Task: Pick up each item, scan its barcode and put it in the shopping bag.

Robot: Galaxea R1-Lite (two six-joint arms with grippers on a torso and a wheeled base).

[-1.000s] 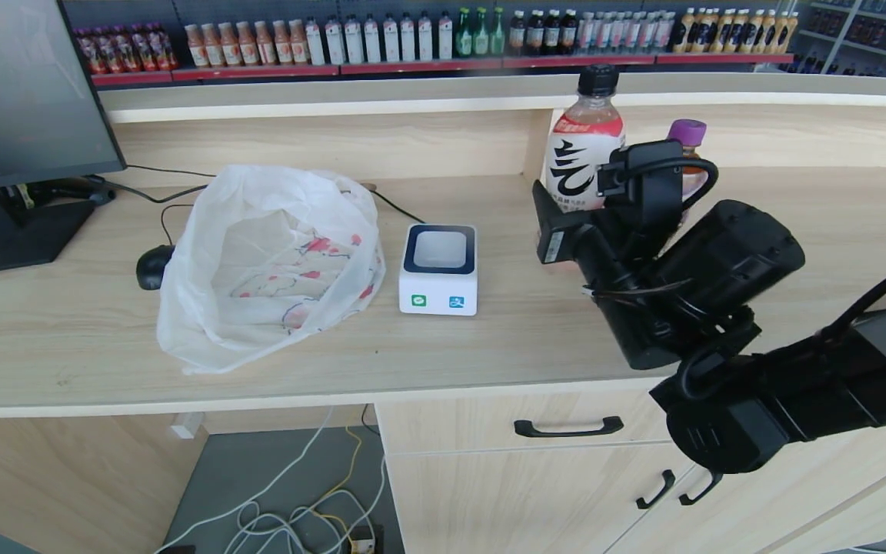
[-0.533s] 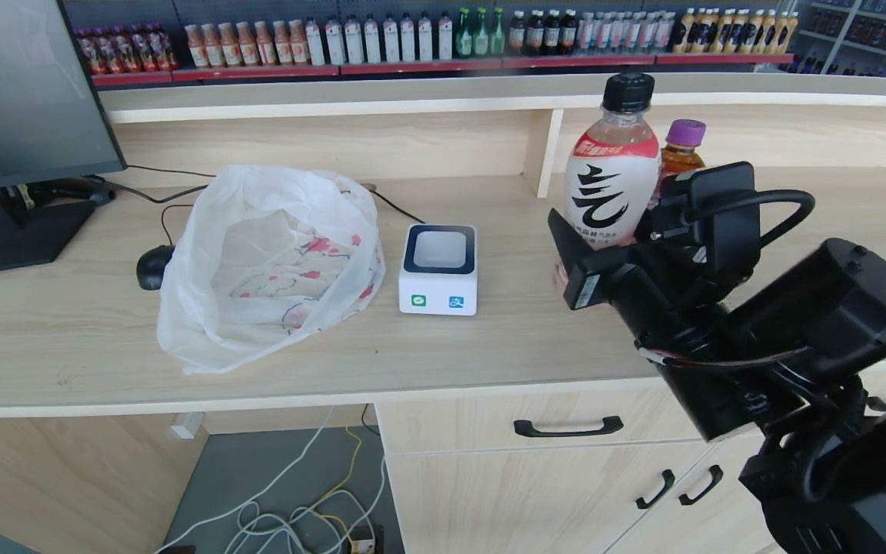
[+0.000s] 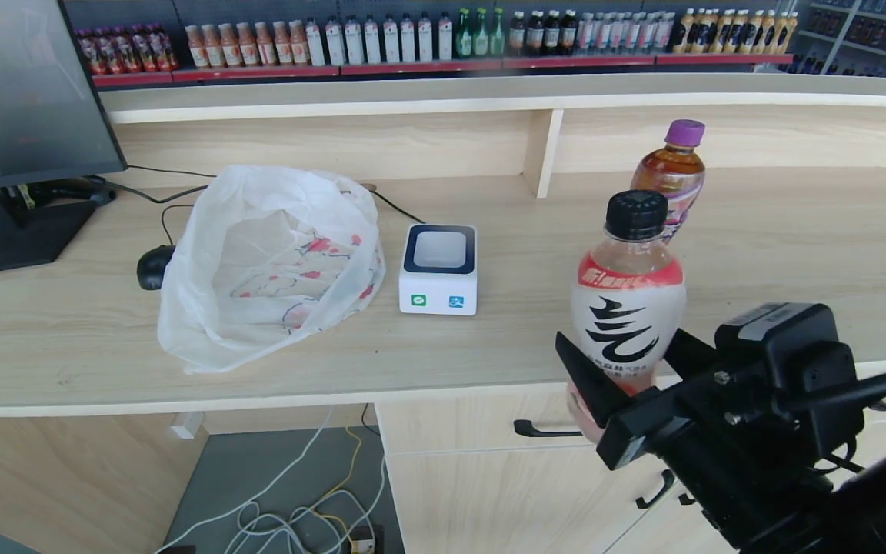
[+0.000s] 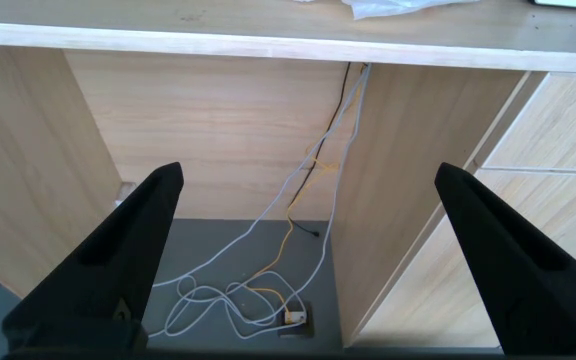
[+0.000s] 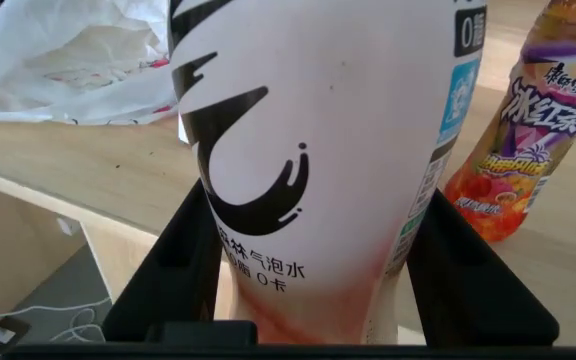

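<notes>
My right gripper point(image 3: 627, 385) is shut on a black-capped bottle point(image 3: 627, 308) with a white and pink label, held upright in the air at the counter's front edge, right of the scanner. The same bottle point(image 5: 318, 160) sits between that gripper's black fingers point(image 5: 168, 270). A purple-capped tea bottle point(image 3: 670, 177) stands on the counter behind it, also seen as the tea bottle point(image 5: 533, 130). The white barcode scanner point(image 3: 440, 268) sits mid-counter. An open white shopping bag point(image 3: 270, 261) lies left of it. My left gripper point(image 4: 308, 260) is open in front of the counter, facing the space under it.
A black monitor point(image 3: 24, 92) on its stand is at the far left, with a mouse point(image 3: 153, 265) beside the bag. A raised wooden shelf runs along the counter's back. Drawers with black handles point(image 3: 566, 427) are under the counter. Loose cables point(image 4: 258, 290) lie on the floor.
My right gripper has drawn the black-capped bottle, already held in the air, toward me and down to the counter's front edge. The tea bottle stayed put.
</notes>
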